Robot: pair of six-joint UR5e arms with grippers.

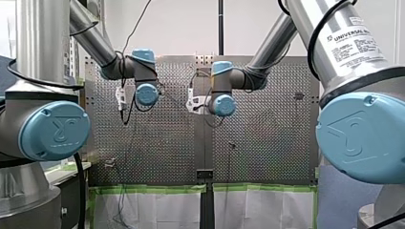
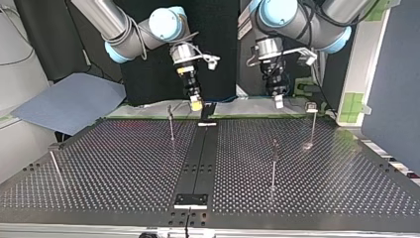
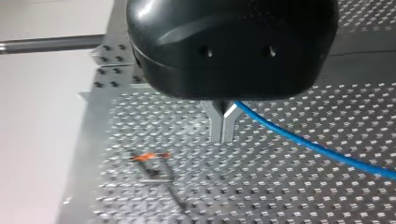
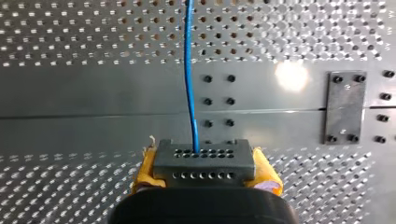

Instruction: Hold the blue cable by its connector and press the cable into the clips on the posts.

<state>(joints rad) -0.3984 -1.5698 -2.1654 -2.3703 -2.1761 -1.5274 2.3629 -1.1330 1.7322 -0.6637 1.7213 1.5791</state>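
right gripper: yellow pads clamped tight on the grey connector. left gripper: metal fingers pinched together on the blue cable leading off from the connector. both hang over the perforated table, far side in the top view.

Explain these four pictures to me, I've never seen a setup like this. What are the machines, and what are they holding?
These are two robot arms working over a perforated table. One picture looks from behind the arms, one faces them from across the table, and two come from cameras on the wrists. Thin posts stand on the table. My right end effector clamps a grey connector between yellow pads, and a blue cable leaves it. My left end effector is black, and its metal fingers are closed on the blue cable.
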